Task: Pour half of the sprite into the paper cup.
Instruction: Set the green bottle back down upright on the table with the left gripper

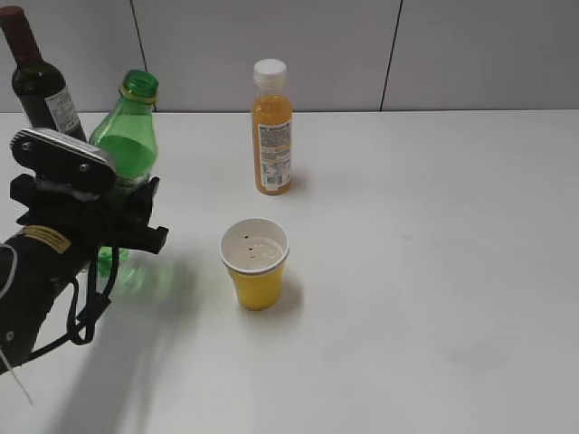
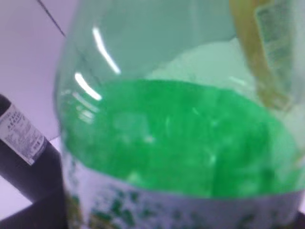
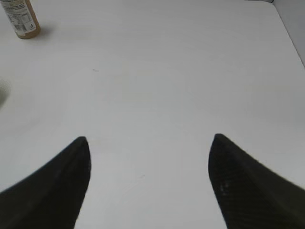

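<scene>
The sprite point(image 1: 127, 136), a green plastic bottle with no cap, is held tilted at the left of the exterior view. Its green body and label band fill the left wrist view point(image 2: 171, 143). My left gripper point(image 1: 134, 215) is shut around its lower body at the label. The paper cup point(image 1: 256, 271), yellow with a white rim, stands to the right of the bottle with a little clear liquid in it. My right gripper point(image 3: 150, 157) is open and empty above bare table; it does not show in the exterior view.
A dark wine bottle point(image 1: 38, 86) stands just behind the sprite and also shows in the left wrist view point(image 2: 21, 143). An orange juice bottle with a white cap point(image 1: 271, 131) stands behind the cup, also in the right wrist view point(image 3: 21, 21). The table point(image 1: 434, 271) is white.
</scene>
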Action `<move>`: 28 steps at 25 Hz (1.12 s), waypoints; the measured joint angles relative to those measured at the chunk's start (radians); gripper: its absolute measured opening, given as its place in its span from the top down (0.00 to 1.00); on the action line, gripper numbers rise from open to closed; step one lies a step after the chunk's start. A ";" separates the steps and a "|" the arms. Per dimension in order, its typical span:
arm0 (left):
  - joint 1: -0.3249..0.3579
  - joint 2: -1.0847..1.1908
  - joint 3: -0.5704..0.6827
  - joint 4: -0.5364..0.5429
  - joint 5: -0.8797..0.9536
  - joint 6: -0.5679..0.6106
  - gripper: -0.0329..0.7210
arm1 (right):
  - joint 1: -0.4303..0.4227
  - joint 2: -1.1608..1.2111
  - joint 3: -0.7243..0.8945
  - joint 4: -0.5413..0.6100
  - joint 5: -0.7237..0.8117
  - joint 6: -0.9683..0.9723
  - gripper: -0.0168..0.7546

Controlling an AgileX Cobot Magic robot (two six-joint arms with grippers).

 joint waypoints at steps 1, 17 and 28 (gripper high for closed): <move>0.018 0.000 0.000 0.038 0.000 -0.045 0.32 | 0.000 0.000 0.000 0.000 0.000 0.000 0.23; 0.309 0.023 -0.048 0.448 -0.004 -0.446 0.32 | 0.000 0.000 0.000 0.000 0.000 0.000 0.23; 0.321 0.165 -0.262 0.484 -0.005 -0.491 0.32 | 0.000 0.000 0.000 0.000 0.000 0.000 0.23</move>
